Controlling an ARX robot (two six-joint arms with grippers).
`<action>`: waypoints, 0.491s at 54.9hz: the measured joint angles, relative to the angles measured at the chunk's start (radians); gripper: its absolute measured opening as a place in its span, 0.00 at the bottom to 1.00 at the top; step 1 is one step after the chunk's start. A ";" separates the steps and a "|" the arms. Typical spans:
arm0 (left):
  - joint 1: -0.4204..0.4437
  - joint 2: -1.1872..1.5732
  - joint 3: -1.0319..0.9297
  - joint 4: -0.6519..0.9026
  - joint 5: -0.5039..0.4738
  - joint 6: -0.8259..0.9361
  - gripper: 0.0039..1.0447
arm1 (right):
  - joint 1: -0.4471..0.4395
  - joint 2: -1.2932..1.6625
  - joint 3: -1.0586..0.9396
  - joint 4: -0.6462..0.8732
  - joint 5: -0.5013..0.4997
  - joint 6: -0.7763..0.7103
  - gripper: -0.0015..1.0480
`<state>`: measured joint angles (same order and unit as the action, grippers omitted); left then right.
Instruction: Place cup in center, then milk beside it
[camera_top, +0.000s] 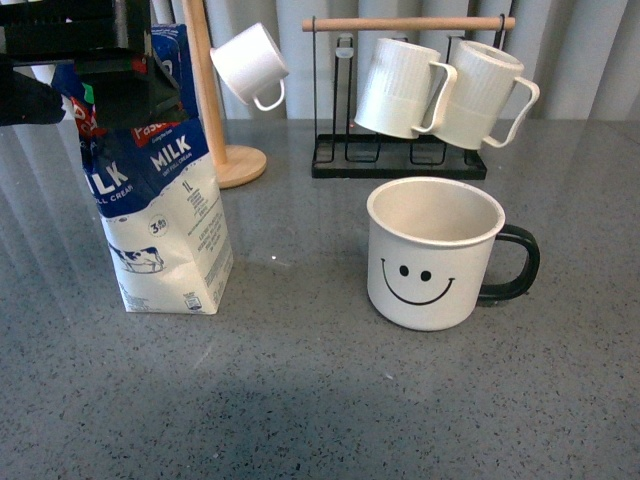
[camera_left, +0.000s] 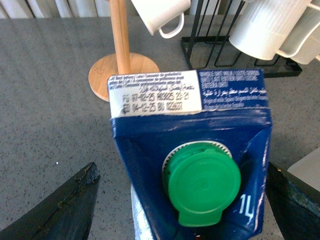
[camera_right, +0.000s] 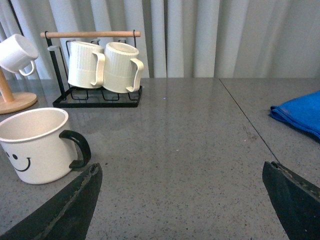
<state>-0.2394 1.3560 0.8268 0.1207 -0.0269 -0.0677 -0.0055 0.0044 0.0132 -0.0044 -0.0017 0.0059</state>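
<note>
Seen from above, the milk carton (camera_left: 150, 145) shows its dark blue top, with a round green cap (camera_left: 202, 187) and a white printed date label (camera_left: 155, 92) along the far edge. The left gripper (camera_left: 181, 172) straddles it with its dark fingers (camera_left: 60, 210) spread wide: speckled grey countertop (camera_left: 45, 100) shows between one finger and the carton, while the other sits just beside the carton's opposite edge. Beyond the carton stand a wooden cup stand (camera_left: 120, 45) on a round base with a small plain white cup (camera_left: 160, 12) hanging from it, and a black wire rack (camera_left: 186, 47) holding ribbed white mugs (camera_left: 270, 25).
</note>
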 joint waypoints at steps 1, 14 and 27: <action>-0.002 0.003 0.002 0.003 -0.005 0.003 0.93 | 0.000 0.000 0.000 0.000 0.000 0.000 0.94; -0.019 0.019 0.010 0.005 -0.031 0.016 0.48 | 0.000 0.000 0.000 0.000 0.000 0.000 0.94; -0.046 -0.007 0.009 -0.009 -0.067 0.024 0.08 | 0.000 0.000 0.000 0.000 0.000 0.000 0.94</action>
<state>-0.2852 1.3491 0.8360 0.1120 -0.0940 -0.0441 -0.0055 0.0044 0.0132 -0.0048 -0.0017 0.0059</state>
